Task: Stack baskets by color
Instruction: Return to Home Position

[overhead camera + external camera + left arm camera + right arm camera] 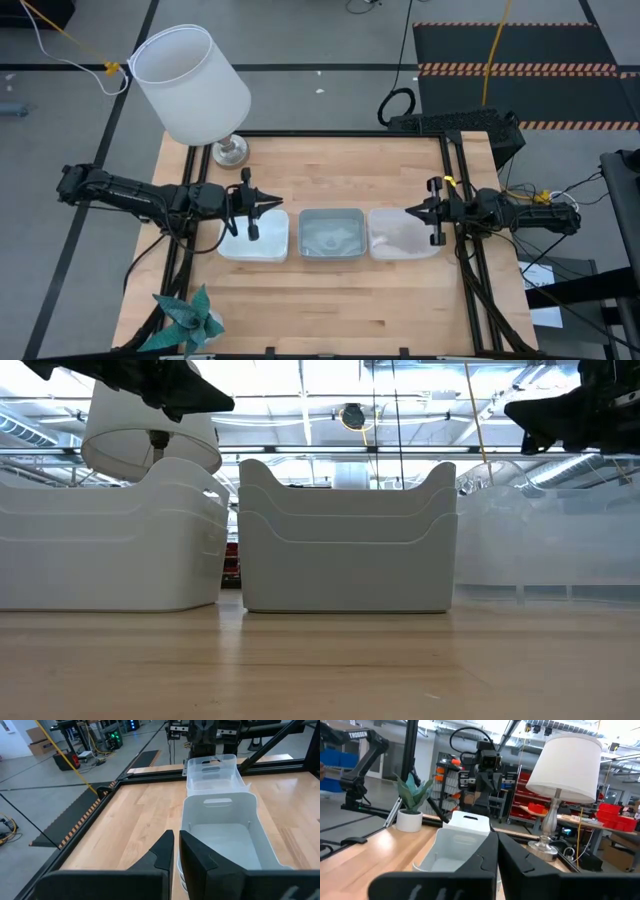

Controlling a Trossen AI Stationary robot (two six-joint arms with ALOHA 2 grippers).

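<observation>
Our left hand (252, 212) is clenched on nothing and hangs above the stack of white shallow rectangular plastic baskets (255, 243), clear of its rims. Our right hand (425, 212), likewise clenched and empty, hangs over the outer end of the stack of clear plastic baskets (400, 238). Between those two stands the stack of opaque grey plastic baskets (331, 236). The three stacks sit side by side in one row across the middle of the pale wooden surface (330, 165).

In the low view we count three nested rims in the middle stack. We judge the sorting done, one colour to a stack. The hands seem to be held high so that drawing the arms back will not catch a rim.

The large white lampshade on its metal stand (190, 85) and the small green plant in a white pot (188, 320) stand at the left, well apart from the row.

The only writing we can read is "TROSSEN" on a dark arm farther off in the room (362, 740). The baskets show no label.
</observation>
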